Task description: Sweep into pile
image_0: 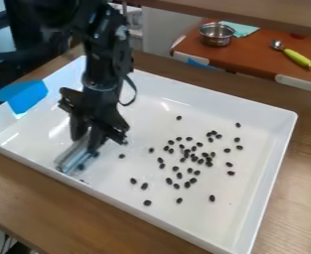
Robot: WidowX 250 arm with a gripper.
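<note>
The tray (269, 171) at centre is white, the beans (212, 198) in it black. The gripper (85, 139) at left is black, its tool (73, 156) silvery grey. The flap (28, 97) at left is bright blue. The table (25, 193) is brown with wood grain. At upper right, the board (254, 53) is reddish brown with white corners, the pot (216, 40) silver, the cloth (243, 30) pale mint, the spoon (292, 54) silver with a yellow-green handle.

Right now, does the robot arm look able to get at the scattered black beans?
Probably yes: the gripper holds the silvery grey tool in the white tray; nothing stands between it and the beans.
</note>
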